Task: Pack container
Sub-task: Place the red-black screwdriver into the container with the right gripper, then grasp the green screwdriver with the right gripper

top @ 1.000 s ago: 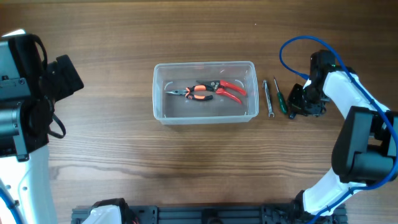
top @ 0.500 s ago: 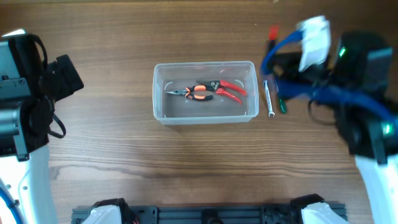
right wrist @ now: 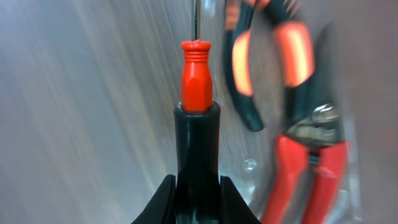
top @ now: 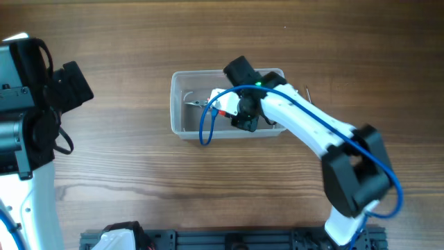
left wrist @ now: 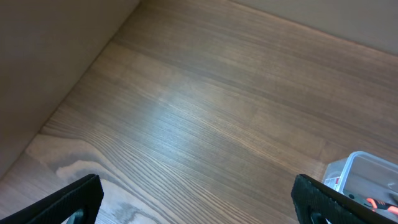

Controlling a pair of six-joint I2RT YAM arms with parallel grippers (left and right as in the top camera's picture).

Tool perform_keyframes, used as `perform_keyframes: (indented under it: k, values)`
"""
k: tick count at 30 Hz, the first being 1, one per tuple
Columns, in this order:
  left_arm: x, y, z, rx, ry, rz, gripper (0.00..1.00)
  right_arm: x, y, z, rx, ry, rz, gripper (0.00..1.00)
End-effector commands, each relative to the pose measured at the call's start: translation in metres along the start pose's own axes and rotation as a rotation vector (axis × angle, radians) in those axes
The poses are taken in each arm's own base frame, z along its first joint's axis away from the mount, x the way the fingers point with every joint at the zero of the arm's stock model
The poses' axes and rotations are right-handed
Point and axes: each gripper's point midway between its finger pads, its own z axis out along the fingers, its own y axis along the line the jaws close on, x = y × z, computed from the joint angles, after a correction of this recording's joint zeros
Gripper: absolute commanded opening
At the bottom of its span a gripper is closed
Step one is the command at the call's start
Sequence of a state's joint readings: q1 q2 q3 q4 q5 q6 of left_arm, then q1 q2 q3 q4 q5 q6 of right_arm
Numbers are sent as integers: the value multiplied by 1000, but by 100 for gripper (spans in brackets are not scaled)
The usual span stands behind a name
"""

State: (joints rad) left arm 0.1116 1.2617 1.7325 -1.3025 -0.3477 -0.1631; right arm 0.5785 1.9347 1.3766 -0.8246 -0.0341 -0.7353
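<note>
Right wrist view gives us the closest look: the right gripper [right wrist: 196,186] has its two black fingers [right wrist: 166,202] closed tight on the black handle of a screwdriver [right wrist: 196,137], whose red collar and thin shaft point away from the camera. Just to the right of that shaft we see the orange-and-black handles of the pliers [right wrist: 242,62], and nearer the right edge the red-handled cutters [right wrist: 323,174], both blurred. We cannot tell whether the screwdriver tip touches anything. From the left wrist camera, the left gripper [left wrist: 199,202] shows only its two dark fingertips [left wrist: 74,199] in the bottom corners, spread wide with nothing between them and bare wooden table [left wrist: 186,112] beyond. At the far right of that view we catch one rounded corner of the container [left wrist: 367,171], partly hidden by the right fingertip. From overhead, the container [top: 175,111] sits near the middle of the table, its long side running left to right. The right arm reaches in from the lower right, and we see the right gripper [top: 244,117] over the inside of the tub, covering most of the tools there, with a blue cable [top: 205,128] looping over the near wall. The left arm [top: 41,97] stands at the left edge, well clear of the container.
</note>
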Motion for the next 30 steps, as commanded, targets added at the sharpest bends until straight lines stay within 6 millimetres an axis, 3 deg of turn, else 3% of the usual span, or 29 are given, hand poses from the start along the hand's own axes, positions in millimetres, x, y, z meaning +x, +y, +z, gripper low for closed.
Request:
perform_keyframes:
  k: [1, 3, 4, 5, 7, 8, 9, 10, 11, 12, 13, 14, 17, 19, 22, 24, 26, 30]
  values:
    - [-1, 5, -3, -18, -11, -8, 100, 32, -7, 30, -15, 126, 18, 4]
    - [-1, 5, -3, -18, -11, -8, 100, 31, -3, 31, -47, 110, 36, 4]
    - [-1, 5, -3, -18, -11, -8, 100, 29, -4, 28, -39, 104, 72, 16]
    - [-1, 5, -3, -18, -11, -8, 100, 25, -8, 22, -21, 87, 143, 46]
    - [-1, 5, -3, -18, -11, -8, 100, 15, -16, -1, 17, 45, 178, 57]
    - [-1, 5, -3, -18, -11, -8, 100, 11, -20, -15, 35, 24, 177, 58]
    - [-1, 5, -3, -18, -11, -8, 100, 2, -27, -41, 76, -27, 191, 61]
    - [-1, 5, -3, -18, -11, -8, 100, -9, -36, -72, 128, -95, 226, 100]
    - [-1, 5, -3, -18, -11, -8, 100, -24, -47, -124, 206, -220, 316, 100]
    - [-1, 5, -3, -18, -11, -8, 100, -30, -52, -155, 246, -300, 385, 100]
    - [-1, 5, -3, -18, -11, -8, 100, -33, -58, -207, 293, -435, 527, 100]
    - [-1, 5, -3, -18, -11, -8, 100, -30, -59, -238, 310, -515, 624, 100]
    - [-1, 5, -3, -18, -11, -8, 100, -5, -56, -287, 352, -618, 744, 100]
    - [-1, 5, -3, -18, -11, -8, 100, 25, -62, -288, 343, -598, 915, 100]
    - [-1, 5, -3, -18, -11, -8, 100, 89, -86, -251, 326, -459, 1226, 100]
    - [-1, 5, -3, -18, -11, -8, 100, 126, -99, -213, 306, -360, 1397, 100]
    - [-1, 5, -3, -18, -11, -8, 100, 157, -102, -160, 239, -221, 1534, 95]
    - [-1, 5, -3, -18, -11, -8, 100, 172, -93, -76, 77, -6, 1584, 84]
